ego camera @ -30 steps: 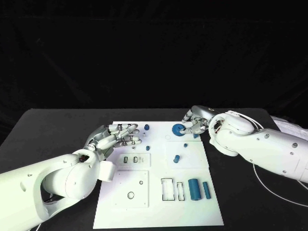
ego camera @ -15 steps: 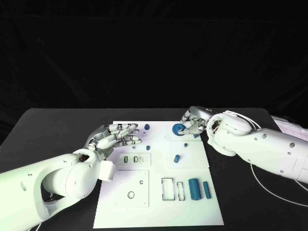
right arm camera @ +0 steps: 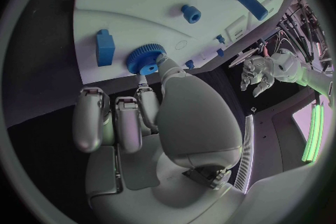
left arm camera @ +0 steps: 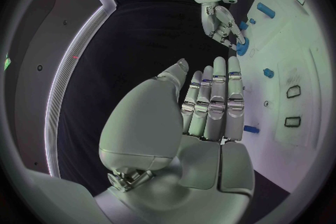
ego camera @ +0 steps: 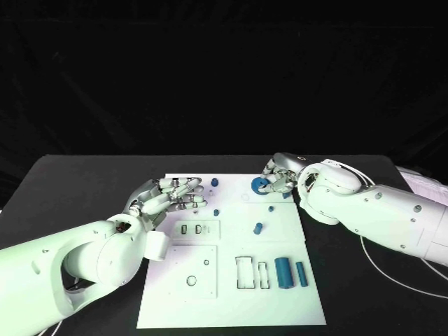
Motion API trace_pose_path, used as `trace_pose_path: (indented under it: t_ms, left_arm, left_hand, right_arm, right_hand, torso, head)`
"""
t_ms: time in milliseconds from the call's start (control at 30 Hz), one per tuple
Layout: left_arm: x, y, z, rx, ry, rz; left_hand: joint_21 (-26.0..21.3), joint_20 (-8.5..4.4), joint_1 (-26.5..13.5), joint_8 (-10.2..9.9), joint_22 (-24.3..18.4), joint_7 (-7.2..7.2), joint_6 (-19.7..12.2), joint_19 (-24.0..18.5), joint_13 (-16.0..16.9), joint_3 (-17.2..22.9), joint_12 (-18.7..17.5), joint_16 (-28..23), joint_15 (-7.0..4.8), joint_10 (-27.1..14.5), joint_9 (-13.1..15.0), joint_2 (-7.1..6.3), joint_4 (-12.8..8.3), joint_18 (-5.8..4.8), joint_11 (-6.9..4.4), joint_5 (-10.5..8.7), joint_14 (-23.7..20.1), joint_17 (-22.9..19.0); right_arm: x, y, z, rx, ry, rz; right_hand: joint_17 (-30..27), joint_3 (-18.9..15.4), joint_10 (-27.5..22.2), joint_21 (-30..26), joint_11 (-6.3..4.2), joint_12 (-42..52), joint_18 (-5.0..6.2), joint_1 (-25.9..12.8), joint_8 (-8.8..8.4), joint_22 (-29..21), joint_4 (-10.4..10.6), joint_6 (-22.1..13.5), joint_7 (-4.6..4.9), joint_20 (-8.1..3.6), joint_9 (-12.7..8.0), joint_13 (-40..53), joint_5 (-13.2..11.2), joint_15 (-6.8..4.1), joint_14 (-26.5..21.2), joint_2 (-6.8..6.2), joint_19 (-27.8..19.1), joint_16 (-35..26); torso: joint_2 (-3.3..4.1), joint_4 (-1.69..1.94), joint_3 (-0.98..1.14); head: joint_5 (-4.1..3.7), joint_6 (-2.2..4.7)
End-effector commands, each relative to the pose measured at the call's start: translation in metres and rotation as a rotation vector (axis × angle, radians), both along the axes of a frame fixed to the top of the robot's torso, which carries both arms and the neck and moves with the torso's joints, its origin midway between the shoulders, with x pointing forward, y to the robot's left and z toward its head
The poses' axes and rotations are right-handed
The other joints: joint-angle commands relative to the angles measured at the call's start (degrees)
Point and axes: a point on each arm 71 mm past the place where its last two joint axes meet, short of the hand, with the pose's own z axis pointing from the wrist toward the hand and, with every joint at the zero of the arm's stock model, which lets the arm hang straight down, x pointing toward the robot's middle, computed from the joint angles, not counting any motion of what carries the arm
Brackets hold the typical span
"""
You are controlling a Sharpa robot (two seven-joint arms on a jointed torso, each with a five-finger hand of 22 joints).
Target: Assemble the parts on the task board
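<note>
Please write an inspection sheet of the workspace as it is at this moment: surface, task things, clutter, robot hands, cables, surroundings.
Surface: black table, with the white task board in the middle.
Task things: blue gear at the board's far edge; two long blue parts lying near the right edge; a small blue part mid-board.
Clutter: nothing seen.
Robot hands: left robot hand over the board's left edge, fingers apart, holding nothing; right robot hand with a fingertip at the blue gear, grip unclear.
Cables: thin white cable on the table under the right arm.
Surroundings: black backdrop.
</note>
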Motion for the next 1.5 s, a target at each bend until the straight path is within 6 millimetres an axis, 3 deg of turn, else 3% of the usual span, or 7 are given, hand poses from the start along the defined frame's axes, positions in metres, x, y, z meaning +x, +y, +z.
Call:
trace_pose_path:
  t_ms: [33, 433, 767, 833, 1067, 1333, 1500]
  left_arm:
    - [-0.001, -0.003, 0.001, -0.014, -0.005, -0.02]
    - [-0.001, -0.003, 0.002, -0.016, -0.006, -0.022]
    - [0.002, 0.004, 0.001, -0.014, -0.012, -0.007]
    - [0.004, 0.007, 0.001, -0.013, -0.012, 0.003]
    - [0.006, 0.016, 0.0, -0.016, -0.009, 0.028]
    - [0.007, 0.022, 0.0, -0.015, -0.011, 0.039]
    - [0.007, 0.024, 0.0, -0.014, -0.012, 0.044]
  left_hand:
    - [-0.2, -0.11, 0.6, -0.2, -0.1, -0.06, -0.2, 0.5, -0.1, 0.0, -0.3, -0.3, -0.16, -0.3, 0.1, 0.28, -0.3, 0.08, -0.12, -0.1, -0.2, 0.1]
    - [-0.2, -0.11, 0.6, -0.2, -0.1, -0.06, -0.2, 0.5, -0.1, 0.1, -0.3, -0.3, -0.16, -0.3, 0.1, 0.29, -0.3, 0.08, -0.12, -0.1, -0.2, 0.1]
    - [-0.2, -0.13, 0.6, -0.2, -0.1, -0.06, -0.2, 0.5, -0.1, 0.2, -0.3, -0.4, -0.17, -0.3, 0.1, 0.4, -0.4, 0.08, -0.13, -0.09, -0.2, 0.2]
    - [-0.2, -0.14, 0.7, -0.2, -0.1, -0.07, -0.2, 0.5, -0.1, 0.3, -0.3, -0.4, -0.18, -0.3, 0.1, 0.48, -0.5, 0.08, -0.14, -0.08, -0.2, 0.2]
    - [-0.2, -0.16, 0.8, -0.2, -0.1, -0.08, -0.2, 0.5, -0.1, 0.5, -0.3, -0.4, -0.2, -0.3, 0.1, 0.57, -0.6, 0.08, -0.15, -0.07, -0.2, 0.3]
    - [-0.2, -0.16, 0.8, -0.2, -0.1, -0.08, -0.2, 0.5, -0.1, 0.5, -0.3, -0.4, -0.2, -0.3, 0.1, 0.57, -0.6, 0.08, -0.15, -0.07, -0.2, 0.3]
    - [-0.2, -0.16, 0.8, -0.2, -0.1, -0.08, -0.2, 0.5, -0.1, 0.5, -0.3, -0.4, -0.2, -0.3, 0.1, 0.57, -0.6, 0.08, -0.15, -0.07, -0.2, 0.3]
  right_arm:
    - [-0.001, 0.0, -0.006, -0.042, 0.022, -0.002]
    - [-0.007, 0.007, 0.0, -0.037, -0.074, -0.032]
    - [-0.029, 0.05, 0.014, 0.047, -0.19, 0.056]
    - [-0.031, 0.057, 0.016, 0.064, -0.198, 0.071]
    - [-0.035, 0.086, 0.02, 0.107, -0.209, 0.135]
    - [-0.033, 0.113, 0.013, 0.106, -0.179, 0.186]
    - [-0.031, 0.124, 0.006, 0.095, -0.161, 0.203]
  right_hand:
    - [6.4, 0.4, 0.4, 0.3, -0.05, 0.4, -0.41, 0.4, 0.28, 0.1, -0.2, 0.4, 0.0, 0.03, 0.1, 0.0, 0.1, 0.25, 4.4, 0.4, 0.4, 0.4]
    - [6.7, 3.8, 1.4, 0.7, -0.88, 2.4, -0.51, 3.7, 1.37, 0.9, -3.0, 3.3, -0.93, -0.47, 0.6, 2.4, 0.0, -0.42, 4.5, 1.89, 0.6, 0.6]
    - [6.6, 6.5, 1.7, 0.9, -1.17, 3.0, -0.57, 2.8, 1.36, 1.2, -3.8, 4.3, -1.23, -0.81, 0.9, 3.3, 4.0, -0.7, 4.4, 1.31, 0.7, 0.5]
    - [6.6, 6.7, 1.7, 0.9, -1.17, 2.9, -0.58, 2.6, 1.32, 1.2, -3.8, 4.3, -1.22, -0.83, 0.9, 3.4, 4.1, -0.7, 4.4, 1.26, 0.7, 0.5]
    - [6.5, 7.1, 1.7, 1.0, -1.14, 2.8, -0.62, 2.0, 1.18, 1.4, -3.7, 4.3, -1.2, -0.85, 0.9, 3.3, 4.0, -0.7, 4.4, 1.07, 0.8, 0.4]
    - [6.2, 7.3, 1.6, 1.0, -1.1, 2.5, -0.6, 1.4, 1.01, 1.4, -3.6, 4.2, -1.15, -0.84, 0.9, 3.2, 4.0, -0.67, 4.3, 0.88, 0.7, 0.3]
    - [6.2, 7.4, 1.6, 1.0, -1.08, 2.4, -0.61, 1.3, 0.94, 1.4, -3.6, 4.2, -1.12, -0.83, 0.9, 3.1, 3.9, -0.66, 4.3, 0.82, 0.7, 0.3]
  torso:
    - [0.01, -0.12, -0.02]
    - [-0.03, 0.0, -0.01]
    - [0.06, 0.01, 0.02]
    - [0.09, -0.02, 0.04]
    - [-0.1, 0.49, -0.23]
    - [-0.05, 0.55, -0.24]
    - [-0.01, 0.33, -0.17]
  head:
    - [0.0, -0.14]
    - [-0.03, -0.01]
    - [0.17, 0.26]
    - [0.29, 0.34]
    - [0.44, 0.23]
    - [0.9, -0.07]
    - [1.29, -0.25]
